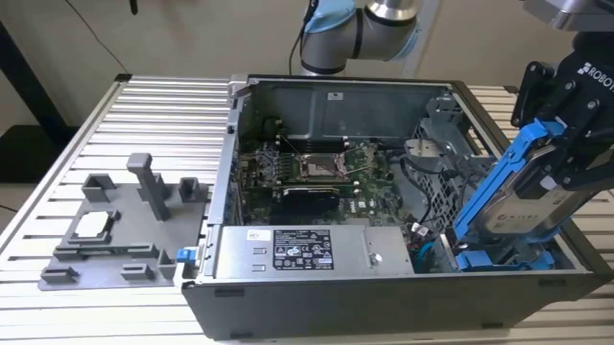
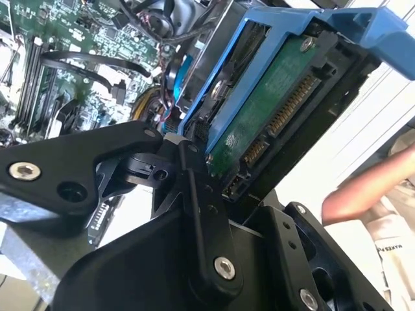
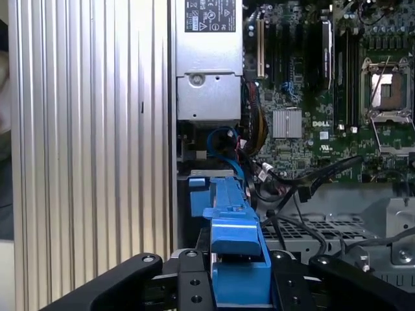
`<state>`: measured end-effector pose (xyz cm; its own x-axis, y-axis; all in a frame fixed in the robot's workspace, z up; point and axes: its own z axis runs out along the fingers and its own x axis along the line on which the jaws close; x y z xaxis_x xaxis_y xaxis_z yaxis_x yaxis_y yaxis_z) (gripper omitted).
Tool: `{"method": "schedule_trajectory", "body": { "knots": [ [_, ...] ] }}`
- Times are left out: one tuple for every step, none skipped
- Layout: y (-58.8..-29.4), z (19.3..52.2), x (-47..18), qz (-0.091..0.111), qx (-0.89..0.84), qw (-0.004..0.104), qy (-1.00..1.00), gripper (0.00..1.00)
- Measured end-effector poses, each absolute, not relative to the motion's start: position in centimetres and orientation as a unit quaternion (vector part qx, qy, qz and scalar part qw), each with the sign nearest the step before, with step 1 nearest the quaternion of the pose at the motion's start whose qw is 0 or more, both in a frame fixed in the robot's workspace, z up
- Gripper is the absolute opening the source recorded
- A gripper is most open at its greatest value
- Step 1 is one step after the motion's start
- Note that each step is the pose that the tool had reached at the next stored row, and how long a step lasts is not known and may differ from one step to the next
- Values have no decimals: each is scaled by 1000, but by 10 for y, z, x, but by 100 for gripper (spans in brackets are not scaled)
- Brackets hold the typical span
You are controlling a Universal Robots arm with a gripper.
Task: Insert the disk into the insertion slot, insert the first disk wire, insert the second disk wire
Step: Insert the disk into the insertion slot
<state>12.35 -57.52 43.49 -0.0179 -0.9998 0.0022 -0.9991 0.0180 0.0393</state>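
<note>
The black end effector (image 1: 564, 149) is clamped on the upper end of the disk (image 1: 513, 205), a flat silver-grey hard drive with a pale label clipped in a bright blue plastic carrier frame. In the exterior view the disk stands steeply tilted at the open computer case's (image 1: 384, 305) corner on the exterior view's right. Its lower end is down inside the case by the perforated wall of the grey metal drive cage holding the insertion slot (image 1: 443, 198), and its upper end rises above the case rim, so it is not seated flat. Just below its lower end lies another blue-fronted drive (image 1: 504, 260). The second wrist view shows the disk's (image 2: 272, 110) green circuit-board underside and connector edge inside the blue frame. In the first wrist view the blue carrier (image 3: 237, 259) sits between black fingers (image 3: 191, 282) pressed on either side, with loose black wires (image 3: 305, 184) and a blue cable (image 3: 227, 139) beyond it. The big grey labelled power-supply box (image 1: 307, 251) lies along the case's near side. The case rests on a slatted aluminium table (image 1: 163, 115), which also carries a grey plastic fixture (image 1: 125, 223).
</note>
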Motion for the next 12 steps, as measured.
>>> {"method": "schedule_trajectory", "body": {
  "knots": [
    [-575, 433, 124, -13, 701, 15, -713, 33],
    [-575, 432, 124, -13, 701, 15, -713, 33],
    [-575, 431, 124, -13, 701, 15, -713, 33],
    [-575, 430, 124, -13, 701, 15, -713, 33],
    [-575, 429, 125, -13, 701, 15, -713, 33],
    [-575, 427, 125, -13, 701, 15, -713, 33],
    [-575, 426, 126, -13, 701, 15, -713, 33],
    [-575, 425, 126, -13, 701, 15, -713, 33],
    [-575, 423, 126, -13, 702, 15, -712, 33],
    [-575, 422, 127, -13, 702, 15, -712, 33],
    [-575, 420, 127, -13, 702, 15, -712, 33],
    [-575, 419, 127, -13, 702, 15, -712, 33]
  ]
}}
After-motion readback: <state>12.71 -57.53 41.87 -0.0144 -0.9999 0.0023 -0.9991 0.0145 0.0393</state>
